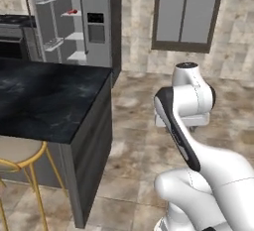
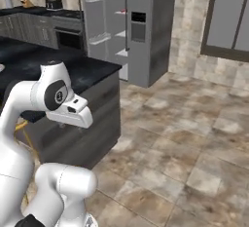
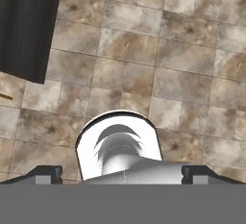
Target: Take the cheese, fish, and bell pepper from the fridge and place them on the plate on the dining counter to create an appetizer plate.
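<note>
The fridge [image 1: 79,22] [image 2: 131,26] stands open at the far end of the dining counter [image 1: 44,96] [image 2: 73,67], its pale shelves showing. One small red item [image 1: 72,12] [image 2: 124,11] lies on an upper shelf; it is too small to tell whether it is the fish or the bell pepper. The cheese is out of view. A pale sliver [image 2: 1,67] at the counter's left edge may be the plate. My gripper [image 3: 122,175] is open, with fingertips [image 3: 48,174] far apart and nothing between them. It points down at the tiled floor beside the counter's dark end wall [image 3: 29,26].
A gold-legged stool [image 1: 20,155] stands at the counter's near side. Bare tiled floor [image 1: 144,121] [image 2: 194,138] stretches from the counter's end to the fridge. A tall grey-framed panel [image 1: 186,12] is set in the back wall. An oven and cabinets [image 2: 68,36] line the far left.
</note>
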